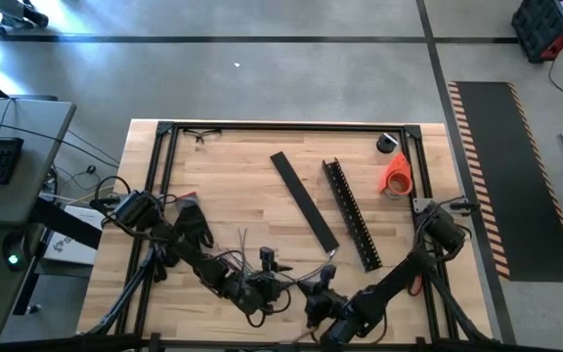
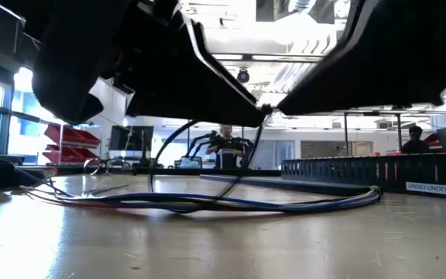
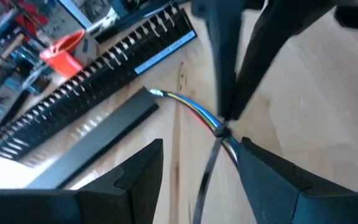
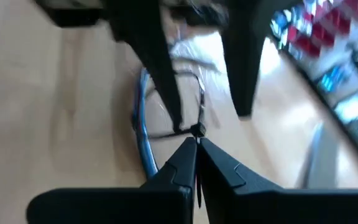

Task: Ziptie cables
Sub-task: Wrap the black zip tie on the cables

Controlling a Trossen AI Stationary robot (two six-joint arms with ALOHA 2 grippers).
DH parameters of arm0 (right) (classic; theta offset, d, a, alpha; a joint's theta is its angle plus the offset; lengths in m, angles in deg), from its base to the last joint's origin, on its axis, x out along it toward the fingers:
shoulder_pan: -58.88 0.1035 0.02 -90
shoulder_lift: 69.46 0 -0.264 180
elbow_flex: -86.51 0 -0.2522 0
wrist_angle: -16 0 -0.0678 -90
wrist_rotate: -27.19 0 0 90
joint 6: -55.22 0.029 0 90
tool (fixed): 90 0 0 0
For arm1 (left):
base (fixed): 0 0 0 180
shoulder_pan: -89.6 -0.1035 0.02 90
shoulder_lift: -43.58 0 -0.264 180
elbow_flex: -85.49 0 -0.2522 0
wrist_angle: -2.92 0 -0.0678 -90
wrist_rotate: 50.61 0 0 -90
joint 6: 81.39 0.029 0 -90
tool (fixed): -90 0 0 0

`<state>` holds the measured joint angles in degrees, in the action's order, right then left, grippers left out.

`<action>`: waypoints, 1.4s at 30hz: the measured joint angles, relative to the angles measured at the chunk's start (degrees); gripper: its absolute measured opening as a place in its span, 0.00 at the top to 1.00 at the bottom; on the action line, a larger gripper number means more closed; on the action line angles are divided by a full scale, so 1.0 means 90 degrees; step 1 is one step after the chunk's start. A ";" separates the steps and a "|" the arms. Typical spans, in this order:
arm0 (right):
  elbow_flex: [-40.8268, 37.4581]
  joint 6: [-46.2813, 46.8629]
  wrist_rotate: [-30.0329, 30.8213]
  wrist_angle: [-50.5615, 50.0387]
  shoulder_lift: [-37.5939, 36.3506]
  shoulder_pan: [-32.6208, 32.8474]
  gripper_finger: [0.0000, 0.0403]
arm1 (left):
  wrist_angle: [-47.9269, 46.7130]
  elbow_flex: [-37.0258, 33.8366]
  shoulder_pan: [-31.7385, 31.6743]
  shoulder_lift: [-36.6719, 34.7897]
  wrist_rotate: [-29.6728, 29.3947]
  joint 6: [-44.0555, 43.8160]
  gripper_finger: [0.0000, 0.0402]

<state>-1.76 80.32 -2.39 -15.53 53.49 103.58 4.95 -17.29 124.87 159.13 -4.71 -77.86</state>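
The cables (image 3: 190, 112) are a thin bundle of blue, yellow, red and whitish wires lying on the wooden table near its front edge; they also show in the low view (image 2: 207, 203). A black zip tie (image 3: 207, 168) is around the bundle, with its small head (image 3: 221, 132) well above the wires. My left gripper (image 3: 201, 168) is open, one finger on each side of the zip tie's strap, touching nothing that I can see. My right gripper (image 4: 196, 146) is shut at the zip tie's head. In the high view the left gripper (image 1: 265, 284) and right gripper (image 1: 314, 293) face each other. My right gripper pinches the zip tie between its two fingertips (image 4: 185, 155), right beside the small head (image 4: 197, 130), held up above the wires. A thin black strand rises from the table to the fingertips in the low view (image 2: 246, 155). The wires' lengths lie on the table.
A long black slotted channel bar (image 1: 350, 215) and a flat black strip (image 1: 304, 200) lie slanted beyond the cables. An orange roll (image 1: 396, 174) stands at the far right. A black frame (image 1: 291, 125) edges the table. People (image 2: 224, 143) stand in the room behind.
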 joint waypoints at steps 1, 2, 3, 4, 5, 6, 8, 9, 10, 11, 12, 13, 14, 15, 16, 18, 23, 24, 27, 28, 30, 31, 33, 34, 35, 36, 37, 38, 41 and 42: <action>0.0064 -0.0330 0.0029 -0.0012 0.0000 0.0022 1.00 | 0.0065 0.0000 0.0000 0.0000 0.0002 0.0110 0.54; 0.0125 -0.0650 0.0039 -0.0024 0.0000 0.0030 1.00 | 0.0103 0.0000 0.0000 0.0000 0.0014 0.0212 0.54; 0.0181 -0.0928 0.0036 -0.0026 0.0000 0.0038 1.00 | 0.0103 0.0000 0.0002 0.0000 0.0038 0.0304 0.54; 0.0233 -0.1159 0.0037 -0.0018 0.0000 0.0043 1.00 | 0.0101 0.0000 0.0006 0.0000 0.0075 0.0360 0.54; 0.0273 -0.1371 0.0039 -0.0012 0.0000 0.0043 1.00 | 0.0095 0.0000 0.0007 0.0000 0.0129 0.0395 0.54; 0.0305 -0.1521 0.0039 -0.0007 0.0000 0.0043 1.00 | 0.0093 0.0000 0.0006 0.0000 0.0223 0.0397 0.55; 0.0327 -0.1742 0.0042 0.0005 0.0000 0.0043 1.00 | 0.0098 0.0000 -0.0023 0.0000 0.0530 0.0326 0.56; 0.0329 -0.1846 0.0044 0.0009 -0.0001 0.0043 1.00 | 0.0101 0.0000 -0.0051 0.0000 0.0725 0.0264 0.58; 0.0329 -0.1982 0.0041 0.0010 0.0000 0.0045 1.00 | 0.0099 0.0000 -0.0068 0.0000 0.0879 0.0176 0.59; 0.0329 -0.2100 0.0041 0.0010 0.0000 0.0045 1.00 | 0.0102 0.0000 -0.0089 0.0000 0.1017 0.0098 0.61; 0.0329 -0.2184 0.0041 0.0010 -0.0002 0.0045 1.00 | 0.0099 0.0000 -0.0111 0.0000 0.1108 -0.0002 0.63; 0.0329 -0.2239 0.0041 0.0011 -0.0002 0.0049 1.00 | 0.0100 0.0000 -0.0131 0.0000 0.1171 -0.0063 0.65; 0.0329 -0.2288 0.0041 0.0020 -0.0002 0.0053 1.00 | 0.0102 0.0000 -0.0138 0.0000 0.1184 -0.0123 0.67; 0.0329 -0.2326 0.0039 0.0025 -0.0002 0.0055 1.00 | 0.0103 0.0000 -0.0138 0.0000 0.1176 -0.0152 0.69; 0.0329 -0.2341 0.0041 0.0023 -0.0004 0.0052 1.00 | 0.0111 0.0000 -0.0138 0.0000 0.1169 -0.0153 0.71; 0.0329 -0.2341 0.0039 0.0017 -0.0005 0.0052 1.00 | 0.0140 0.0000 -0.0137 0.0000 0.1172 -0.0153 0.74; 0.0329 -0.2343 -0.0020 0.0012 -0.0007 0.0077 1.00 | 0.0229 0.0000 -0.0119 0.0000 0.1171 -0.0183 0.80; 0.0329 -0.2341 -0.0049 0.0010 -0.0007 0.0079 1.00 | 0.0270 0.0000 -0.0119 0.0000 0.1173 -0.0201 0.80; 0.0329 -0.2341 -0.0102 0.0013 -0.0007 0.0102 1.00 | 0.0391 0.0000 -0.0119 0.0000 0.1224 -0.0174 0.82; 0.0329 -0.2341 -0.0104 0.0013 -0.0007 0.0112 1.00 | 0.0422 0.0000 -0.0119 0.0000 0.1262 -0.0170 0.83; 0.0329 -0.2342 -0.0104 0.0018 -0.0007 0.0134 1.00 | 0.0433 0.0000 -0.0119 0.0000 0.1342 -0.0171 0.83; 0.0329 -0.2341 -0.0105 0.0018 -0.0007 0.0143 1.00 | 0.0430 0.0000 -0.0114 0.0000 0.1348 -0.0180 0.84; 0.0329 -0.2343 -0.0107 0.0018 -0.0007 0.0162 1.00 | 0.0430 0.0000 -0.0099 0.0000 0.1372 -0.0199 0.84; 0.0329 -0.2341 -0.0107 0.0018 -0.0007 0.0167 1.00 | 0.0431 0.0000 -0.0090 0.0000 0.1409 -0.0199 0.85; 0.0329 -0.2341 -0.0112 0.0020 -0.0007 0.0167 1.00 | 0.0429 0.0000 -0.0080 0.0000 0.1453 -0.0200 0.85; 0.0329 -0.2341 -0.0119 0.0020 -0.0007 0.0167 1.00 | 0.0427 0.0000 -0.0077 0.0000 0.1508 -0.0201 0.86; 0.0329 -0.2341 -0.0124 0.0020 -0.0007 0.0167 1.00 | 0.0427 0.0000 -0.0063 0.0000 0.1513 -0.0209 0.86; 0.0329 -0.2342 -0.0124 0.0020 -0.0007 0.0167 1.00 | 0.0430 0.0000 -0.0053 0.0000 0.1515 -0.0221 0.86; 0.0329 -0.2341 -0.0133 0.0025 -0.0007 0.0170 1.00 | 0.0439 0.0000 -0.0018 0.0000 0.1520 -0.0223 0.87; 0.0329 -0.2341 -0.0147 0.0026 -0.0007 0.0171 1.00 | 0.0439 0.0000 -0.0005 0.0000 0.1518 -0.0221 0.87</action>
<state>1.20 59.26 -3.72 -15.30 53.43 105.12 8.90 -17.29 124.82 159.13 8.95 -79.85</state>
